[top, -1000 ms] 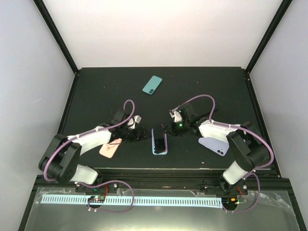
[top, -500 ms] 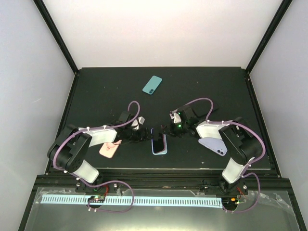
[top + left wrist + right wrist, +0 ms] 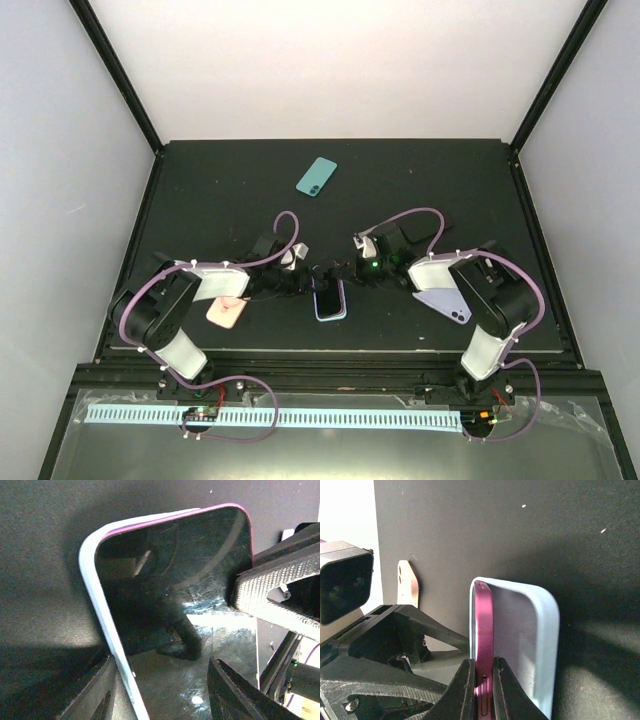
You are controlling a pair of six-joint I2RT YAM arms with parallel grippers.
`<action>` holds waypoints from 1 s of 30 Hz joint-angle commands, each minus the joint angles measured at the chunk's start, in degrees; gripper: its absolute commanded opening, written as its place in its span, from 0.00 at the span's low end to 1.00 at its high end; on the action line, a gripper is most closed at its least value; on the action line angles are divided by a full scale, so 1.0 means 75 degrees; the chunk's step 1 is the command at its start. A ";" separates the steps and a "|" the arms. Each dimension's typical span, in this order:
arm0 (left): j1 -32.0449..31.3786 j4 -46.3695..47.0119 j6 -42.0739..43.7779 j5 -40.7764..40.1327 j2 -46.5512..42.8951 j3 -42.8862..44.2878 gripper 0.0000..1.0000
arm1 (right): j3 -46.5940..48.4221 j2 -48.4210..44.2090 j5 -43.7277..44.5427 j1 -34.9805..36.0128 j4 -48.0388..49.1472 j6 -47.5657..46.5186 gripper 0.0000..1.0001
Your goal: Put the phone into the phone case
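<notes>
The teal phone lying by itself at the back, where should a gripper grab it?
Across its two long edges at mid-length, coming straight down. The teal phone lies flat and slanted on the table, so only its thin sides offer a pinch, wrist turned to match.

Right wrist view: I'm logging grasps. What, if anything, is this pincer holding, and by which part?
The right pincer pinches the magenta-rimmed phone by its thin side edge; the phone sits partly in the light blue case.
</notes>
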 commanded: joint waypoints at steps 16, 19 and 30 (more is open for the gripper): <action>-0.0127 0.0067 -0.0059 -0.0081 0.0304 -0.0018 0.41 | -0.0193 0.0178 0.0671 0.0037 -0.0251 -0.0183 0.17; -0.0127 0.0038 -0.0036 -0.0165 0.0198 -0.0066 0.40 | -0.0138 -0.0212 0.0939 0.0037 -0.0800 -0.0353 0.24; -0.0132 0.0014 -0.0005 -0.0343 0.0069 -0.0185 0.41 | -0.0098 -0.1139 0.1489 0.0037 -0.1948 -0.0576 0.42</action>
